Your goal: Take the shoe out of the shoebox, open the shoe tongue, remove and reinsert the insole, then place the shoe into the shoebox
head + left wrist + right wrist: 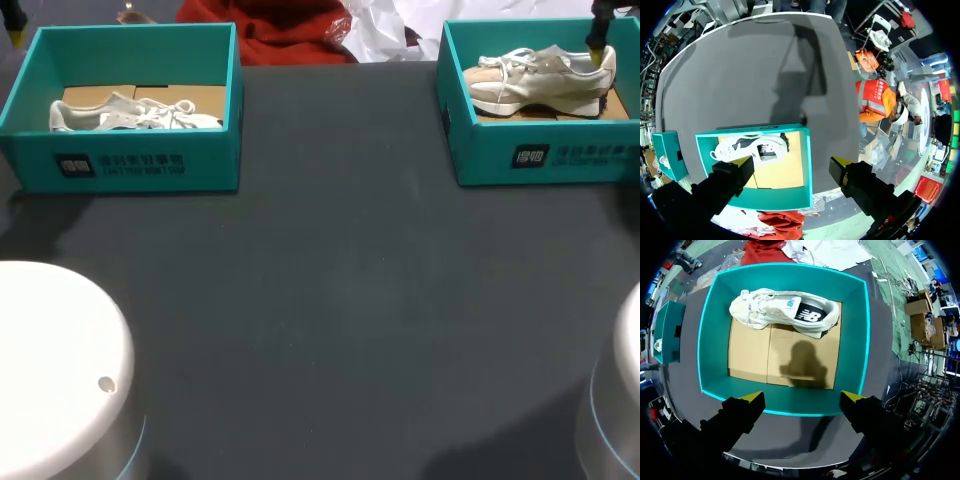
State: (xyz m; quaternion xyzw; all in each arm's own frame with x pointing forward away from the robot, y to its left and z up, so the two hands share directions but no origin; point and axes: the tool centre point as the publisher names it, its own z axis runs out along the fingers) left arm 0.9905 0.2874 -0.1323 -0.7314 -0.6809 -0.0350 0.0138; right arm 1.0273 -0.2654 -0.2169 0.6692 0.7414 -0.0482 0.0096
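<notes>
Fingers [735,175] of the left gripper [792,164] are wide open and hold nothing, and the right gripper [802,397] is just the same. The left shoe [747,147] lies in the left box [770,200]. The right shoe [785,310] lies in the right box [710,340]. Each shoe is ahead of its gripper. Both shoes look light and bendy. The firm heel [832,315] seems the best place to grab.

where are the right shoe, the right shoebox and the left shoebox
right shoe [540,85], head view, mid side panel
right shoebox [490,155], head view, front wall
left shoebox [215,160], head view, front wall
</notes>
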